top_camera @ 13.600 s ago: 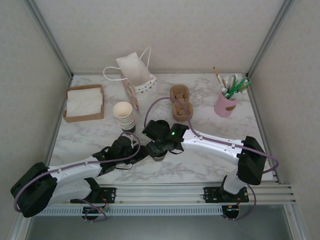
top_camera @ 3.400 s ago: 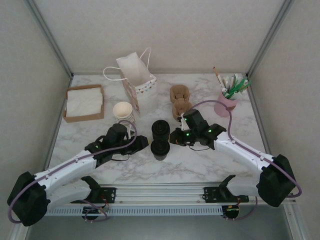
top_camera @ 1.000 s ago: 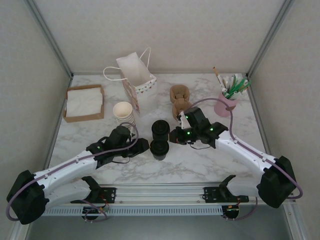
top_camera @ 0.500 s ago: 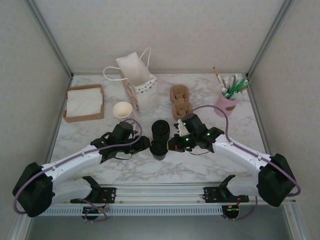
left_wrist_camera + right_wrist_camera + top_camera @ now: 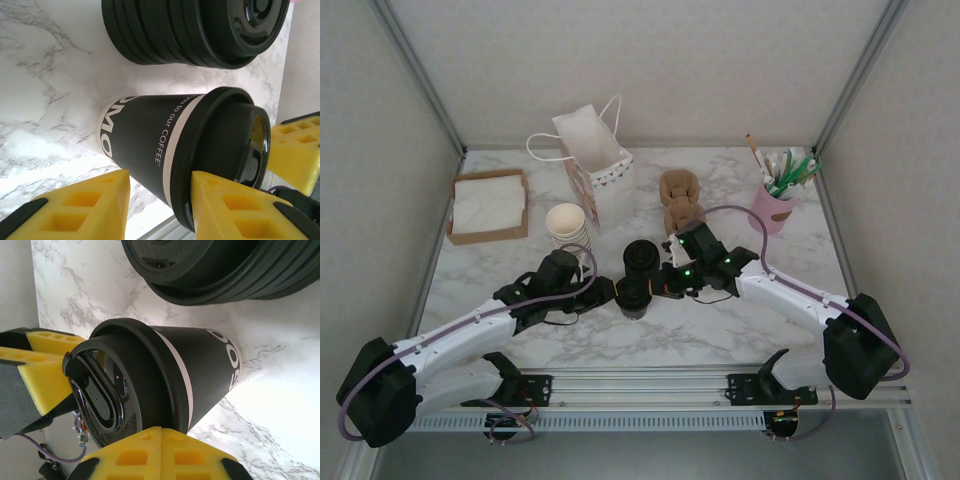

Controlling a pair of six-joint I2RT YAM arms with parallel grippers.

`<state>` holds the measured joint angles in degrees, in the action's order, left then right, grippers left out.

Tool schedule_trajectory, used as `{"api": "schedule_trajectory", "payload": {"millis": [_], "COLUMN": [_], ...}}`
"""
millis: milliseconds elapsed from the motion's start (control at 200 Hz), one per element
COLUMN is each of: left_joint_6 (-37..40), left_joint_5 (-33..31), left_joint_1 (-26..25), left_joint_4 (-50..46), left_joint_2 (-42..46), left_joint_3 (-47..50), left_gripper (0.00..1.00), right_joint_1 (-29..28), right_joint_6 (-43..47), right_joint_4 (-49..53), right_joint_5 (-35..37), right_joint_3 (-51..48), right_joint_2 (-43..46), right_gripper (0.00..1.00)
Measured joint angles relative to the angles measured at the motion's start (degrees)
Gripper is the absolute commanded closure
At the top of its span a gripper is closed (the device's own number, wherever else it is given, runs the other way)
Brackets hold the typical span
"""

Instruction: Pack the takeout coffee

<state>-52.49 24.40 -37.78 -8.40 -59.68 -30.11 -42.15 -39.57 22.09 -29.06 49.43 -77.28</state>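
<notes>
**Both arms meet at the takeout coffee**

The takeout coffee (image 5: 633, 297) stands upright on the marble table (image 5: 720, 335). Its black lid (image 5: 235, 145) is seated on the dark cup. The stack of black lids (image 5: 640, 256) stands just behind the cup, with a thin strip of table between them. The stack of cream cups (image 5: 567, 225) is farther behind the cup on its left, and the paper bag (image 5: 592, 150) is well behind it.

The left arm (image 5: 460, 335) comes in low from the cup's near left. Its long links are stretched almost flat over the table, and its wrist points at the cup's left side. The left end effector (image 5: 608, 293) sits just beside the cup. In the left wrist view its yellow fingers (image 5: 80, 210) stand apart. The cup lies across the gap, with its base toward one finger and its lid toward the other. One pad meets the lid's rim. I cannot tell whether the fingers actually clamp the cup.

The right arm (image 5: 790, 295) reaches from the cup's near right, bent at the elbow, and its forearm slants toward the cup's right side. The right end effector (image 5: 661, 285) is closed, with nothing between its fingers (image 5: 160, 455). In the right wrist view they lie pressed together against the black lid, at its rim.
</notes>
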Motion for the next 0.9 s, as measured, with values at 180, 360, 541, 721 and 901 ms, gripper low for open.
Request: {"api": "schedule_trajectory", "payload": {"millis": [180, 360, 541, 721, 901], "left_joint_6": [-0.7, -1.4, -1.5, -1.5, -1.5], "left_joint_5": [0.0, 0.0, -0.3, -1.5, -3.1], "left_joint_1": [0.0, 0.0, 0.0, 0.0, 0.0], "left_joint_4": [0.7, 1.0, 0.5, -1.9, -3.5], "left_joint_2": [1.3, 1.6, 1.9, 3.3, 4.4], "left_joint_3": [1.3, 1.6, 1.6, 0.6, -1.1], "left_gripper": [0.63, 0.62, 0.58, 0.51, 0.45], "right_joint_1": [0.0, 0.0, 0.0, 0.0, -0.1], "right_joint_6": [0.0, 0.0, 0.0, 0.8, 2.6], "right_joint_4": [-1.1, -1.7, -1.6, 1.0, 6.1], "right_joint_5": [0.1, 0.1, 0.3, 2.2, 5.4], "right_joint_3": [0.3, 0.3, 0.3, 0.6, 2.3], "right_joint_2": [-1.0, -1.2, -1.1, 0.2, 2.8], "right_gripper": [0.97, 0.97, 0.96, 0.90, 0.83]}}
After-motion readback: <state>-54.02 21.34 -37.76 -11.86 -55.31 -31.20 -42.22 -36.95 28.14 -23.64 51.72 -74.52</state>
